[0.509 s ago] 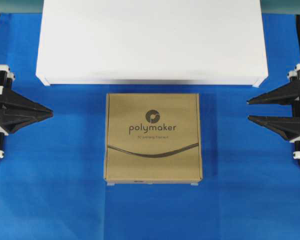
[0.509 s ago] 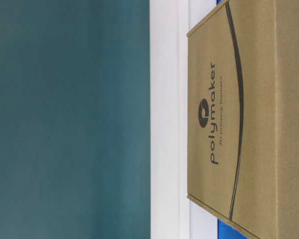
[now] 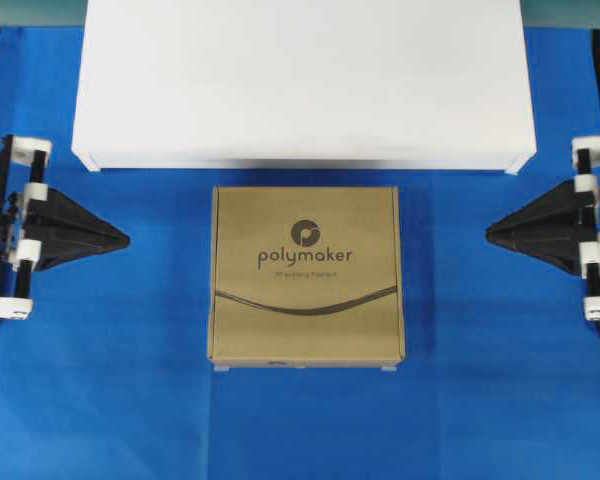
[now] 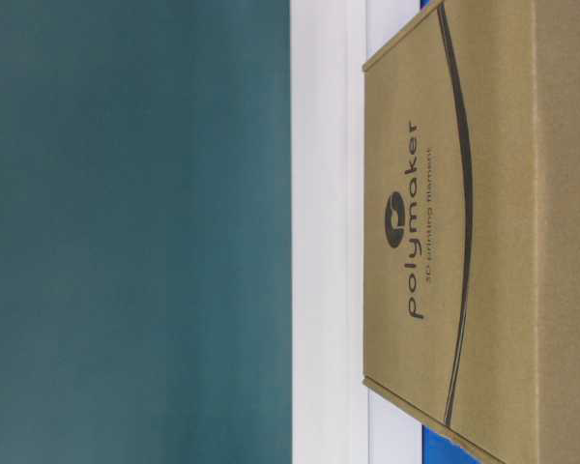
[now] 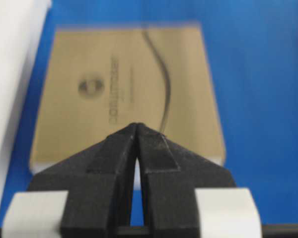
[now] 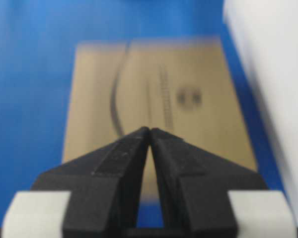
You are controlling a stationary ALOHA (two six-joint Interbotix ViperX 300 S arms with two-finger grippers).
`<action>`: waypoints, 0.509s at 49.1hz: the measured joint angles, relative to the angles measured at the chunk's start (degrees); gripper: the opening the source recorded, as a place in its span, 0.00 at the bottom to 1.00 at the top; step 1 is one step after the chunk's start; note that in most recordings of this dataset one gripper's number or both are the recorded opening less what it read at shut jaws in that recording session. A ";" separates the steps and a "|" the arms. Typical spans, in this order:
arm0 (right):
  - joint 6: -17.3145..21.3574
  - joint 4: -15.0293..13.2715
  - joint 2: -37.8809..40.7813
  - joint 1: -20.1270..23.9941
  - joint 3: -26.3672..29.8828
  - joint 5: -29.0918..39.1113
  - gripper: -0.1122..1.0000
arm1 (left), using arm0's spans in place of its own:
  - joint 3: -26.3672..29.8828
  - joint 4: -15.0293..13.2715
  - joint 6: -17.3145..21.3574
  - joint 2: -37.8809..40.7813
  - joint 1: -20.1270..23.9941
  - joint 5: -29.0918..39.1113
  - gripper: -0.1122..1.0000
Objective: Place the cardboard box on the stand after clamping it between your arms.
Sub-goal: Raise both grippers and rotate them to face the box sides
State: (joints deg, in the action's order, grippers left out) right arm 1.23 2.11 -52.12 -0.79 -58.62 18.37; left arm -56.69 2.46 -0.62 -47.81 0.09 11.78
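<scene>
The cardboard box (image 3: 307,275) lies flat on the blue cloth, its "polymaker" logo facing up, just in front of the white stand (image 3: 304,85). It also shows in the table-level view (image 4: 483,232), the left wrist view (image 5: 126,94) and the right wrist view (image 6: 159,99). My left gripper (image 3: 128,238) is shut and empty, pointing at the box's left side with a gap between them. My right gripper (image 3: 487,234) is shut and empty, pointing at the box's right side, also apart from it. Both tips meet in the wrist views, left (image 5: 137,125) and right (image 6: 149,130).
The blue cloth (image 3: 110,400) covers the table around the box. The stand's front edge (image 3: 300,160) lies a short gap behind the box. A teal wall (image 4: 135,232) fills the background in the table-level view.
Both grippers have shut from open and the left tip has moved inward toward the box. The box and the stand have not moved.
</scene>
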 measured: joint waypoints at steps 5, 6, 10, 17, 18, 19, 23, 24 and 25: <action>0.00 0.09 3.43 -0.09 2.46 8.79 0.10 | 2.55 0.09 0.35 2.46 0.00 7.82 0.10; 0.00 0.09 4.04 -0.09 2.81 10.11 0.10 | 2.99 0.09 0.35 2.99 0.00 9.05 0.10; 0.00 0.09 6.77 -0.09 4.04 14.59 0.10 | 4.22 0.18 0.44 5.19 0.00 13.18 0.10; 0.00 -0.18 12.22 -0.09 5.45 20.30 0.10 | 5.54 0.18 0.35 9.05 -0.09 19.07 0.10; 0.00 -0.26 13.01 -0.09 5.63 21.01 0.10 | 5.71 0.26 0.35 9.58 0.00 19.69 0.10; 0.00 -0.44 13.71 -0.09 5.89 21.62 0.10 | 5.98 0.26 0.35 10.20 0.00 20.30 0.10; 0.00 -0.79 15.91 -0.18 6.42 23.73 0.11 | 6.94 0.44 0.35 12.48 0.00 21.88 0.10; 0.00 -0.88 16.26 -0.18 6.50 23.99 0.11 | 7.12 0.35 0.35 13.01 0.00 22.15 0.10; 0.00 -0.88 16.70 -0.18 6.68 24.35 0.11 | 7.38 0.44 0.35 13.36 0.00 22.41 0.10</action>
State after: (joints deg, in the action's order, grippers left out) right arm 1.23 1.23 -35.42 -0.97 -51.94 42.71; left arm -49.31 2.90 -0.26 -34.45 0.09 34.19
